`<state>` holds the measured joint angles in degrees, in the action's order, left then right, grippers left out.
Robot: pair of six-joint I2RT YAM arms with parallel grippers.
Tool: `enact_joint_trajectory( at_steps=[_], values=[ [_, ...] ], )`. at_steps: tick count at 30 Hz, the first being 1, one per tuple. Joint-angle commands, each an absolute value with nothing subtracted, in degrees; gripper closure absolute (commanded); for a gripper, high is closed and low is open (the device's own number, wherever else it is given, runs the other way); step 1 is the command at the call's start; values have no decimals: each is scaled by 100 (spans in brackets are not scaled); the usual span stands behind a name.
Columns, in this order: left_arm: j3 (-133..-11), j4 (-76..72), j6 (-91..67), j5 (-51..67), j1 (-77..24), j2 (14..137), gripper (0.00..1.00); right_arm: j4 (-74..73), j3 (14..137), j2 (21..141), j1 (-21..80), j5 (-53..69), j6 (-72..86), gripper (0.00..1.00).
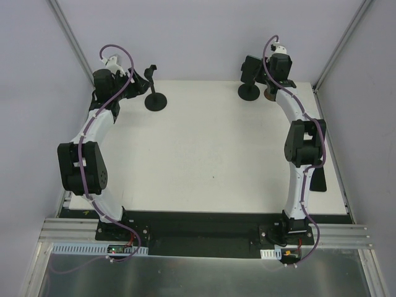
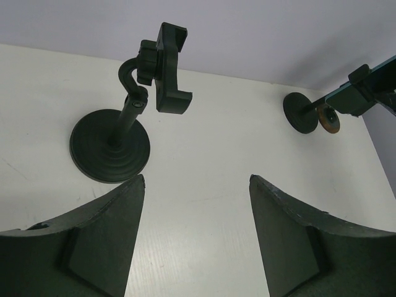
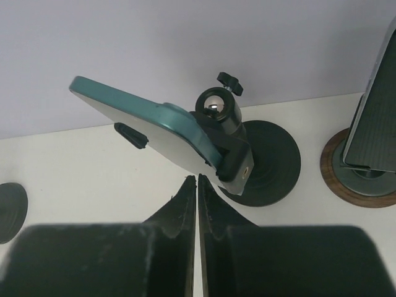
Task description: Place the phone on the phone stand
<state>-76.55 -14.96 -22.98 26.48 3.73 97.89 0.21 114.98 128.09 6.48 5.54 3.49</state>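
A teal-edged phone [image 3: 154,133] rests tilted in the clamp of a black phone stand [image 3: 269,164] at the table's far right [image 1: 249,83]. My right gripper [image 3: 197,179] is shut and empty, its tips just below the phone's lower edge and apart from it. A second black phone stand [image 2: 111,145] with an empty clamp stands at the far left [image 1: 154,99]. The left gripper [image 2: 197,179] hangs open beside that stand's clamp, nothing between its fingers. The left wrist view also catches the phone [image 2: 359,93] far off to the right.
A brown-rimmed round base [image 3: 334,179] carrying a dark ribbed slab stands right of the loaded stand, also visible as a brown disc [image 2: 328,119]. A black object [image 1: 319,179] lies at the table's right edge. Grey walls close in the back and sides.
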Motion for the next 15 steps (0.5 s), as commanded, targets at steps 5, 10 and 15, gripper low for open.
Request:
enact_joint_trajectory(
  at_steps=[5,10,15],
  values=[
    [-7638,-1749,-2162,2734,299,9729,27,35,11663,12656,668,79,123,96],
    [-7760,-1460,-1899,2435,167,9756,24,35,11672,12656,659,35,79,95],
    [-7840,-1327,-1723,2233,62,9782,27,26,11584,12586,668,-307,88,94]
  ],
)
